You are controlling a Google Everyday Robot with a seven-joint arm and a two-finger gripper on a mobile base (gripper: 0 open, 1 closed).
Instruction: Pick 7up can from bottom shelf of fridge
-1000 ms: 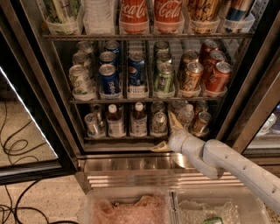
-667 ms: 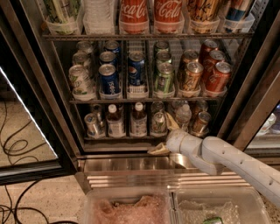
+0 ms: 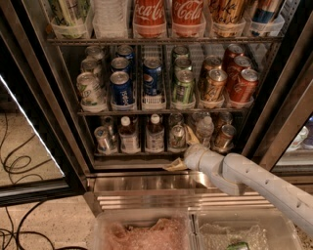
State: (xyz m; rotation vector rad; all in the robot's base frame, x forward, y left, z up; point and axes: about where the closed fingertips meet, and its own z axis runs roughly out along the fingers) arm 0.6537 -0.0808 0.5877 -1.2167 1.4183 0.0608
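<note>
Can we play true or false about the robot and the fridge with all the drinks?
1. The gripper is low at the front edge of the bottom shelf, just below the 7up can. True.
2. The 7up can is already out of the fridge. False: it stands on the bottom shelf, inside.
3. Two white-capped bottles stand to the left of the 7up can in the camera view. True.
4. The Coca-Cola bottles are on the bottom shelf. False: they are on the highest rack in view.
5. The fridge is shut. False: it is open and the arm reaches in.
</note>
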